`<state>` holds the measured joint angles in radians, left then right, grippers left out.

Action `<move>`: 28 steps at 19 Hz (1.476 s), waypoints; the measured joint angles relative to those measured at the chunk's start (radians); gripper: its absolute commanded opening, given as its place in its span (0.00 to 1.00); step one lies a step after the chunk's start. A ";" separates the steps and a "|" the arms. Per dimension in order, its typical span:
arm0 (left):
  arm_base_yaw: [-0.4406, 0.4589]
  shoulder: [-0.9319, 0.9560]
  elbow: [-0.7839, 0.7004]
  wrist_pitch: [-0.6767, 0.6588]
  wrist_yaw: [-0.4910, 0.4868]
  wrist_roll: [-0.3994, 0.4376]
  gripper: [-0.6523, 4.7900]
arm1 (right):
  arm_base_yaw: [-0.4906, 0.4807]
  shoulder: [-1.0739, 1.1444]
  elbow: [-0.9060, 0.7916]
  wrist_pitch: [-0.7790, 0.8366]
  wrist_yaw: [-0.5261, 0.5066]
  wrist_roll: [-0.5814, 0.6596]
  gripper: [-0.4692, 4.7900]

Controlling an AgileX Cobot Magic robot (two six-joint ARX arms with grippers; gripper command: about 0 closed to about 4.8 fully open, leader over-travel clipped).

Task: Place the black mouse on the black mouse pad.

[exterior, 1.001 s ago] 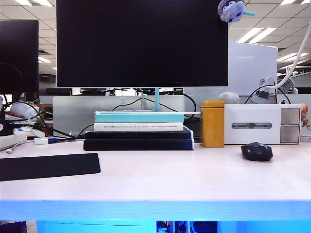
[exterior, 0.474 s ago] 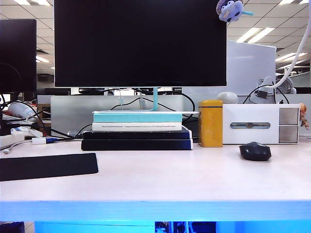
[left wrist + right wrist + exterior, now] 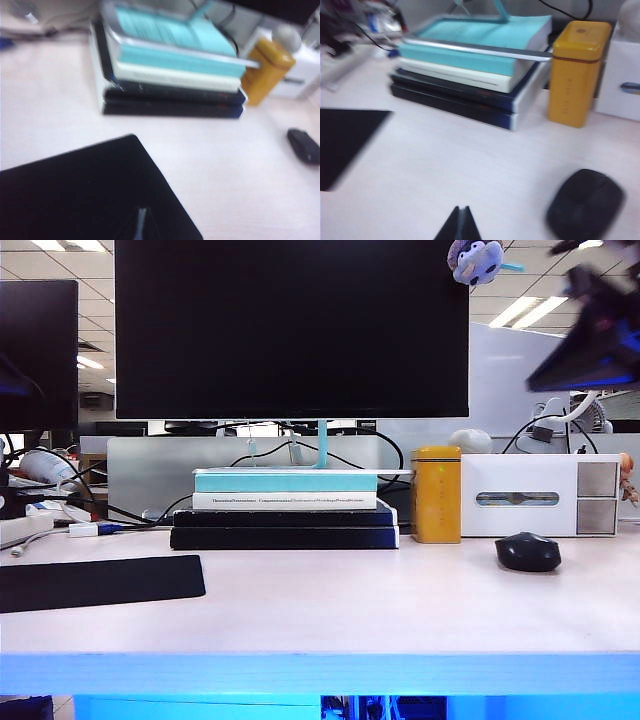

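The black mouse [image 3: 528, 552] sits on the pale desk at the right, in front of a white box; it also shows as the mouse [image 3: 585, 204] and the mouse [image 3: 304, 145]. The black mouse pad [image 3: 95, 582] lies flat at the desk's left edge. In the left wrist view my left gripper [image 3: 142, 213] hangs shut and empty above the mouse pad [image 3: 75, 195]. My right gripper [image 3: 462, 209] is shut and empty above bare desk, beside the mouse and apart from it, with the mouse pad [image 3: 345, 140] off to the far side. A blurred part of the right arm [image 3: 595, 345] shows at the upper right.
A stack of books [image 3: 285, 510] under a big monitor [image 3: 290, 325] fills the desk's middle back. A yellow tin [image 3: 437, 495] and a white box [image 3: 540, 497] stand behind the mouse. Cables and small items [image 3: 50, 510] crowd the back left.
A blurred part of the right arm has come into the upper right of the exterior view. The mouse and the mouse pad lie where they were.
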<state>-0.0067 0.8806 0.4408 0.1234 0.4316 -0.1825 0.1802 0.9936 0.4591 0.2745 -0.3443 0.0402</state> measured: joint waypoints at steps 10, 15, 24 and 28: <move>-0.049 0.049 0.001 0.077 0.002 0.036 0.11 | 0.015 0.099 0.044 -0.010 0.307 -0.144 1.00; -0.050 0.051 0.001 0.090 -0.021 0.039 0.14 | 0.011 0.210 0.085 -0.010 0.322 -0.144 1.00; -0.050 0.249 0.002 0.208 -0.004 0.031 0.17 | 0.011 0.458 0.155 0.078 0.302 -0.139 1.00; -0.050 0.307 0.023 0.255 -0.003 0.027 0.17 | 0.011 0.515 0.216 0.080 0.298 -0.127 1.00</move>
<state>-0.0566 1.1881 0.4633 0.3786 0.4282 -0.1551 0.1913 1.5082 0.6754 0.3550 -0.0460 -0.0872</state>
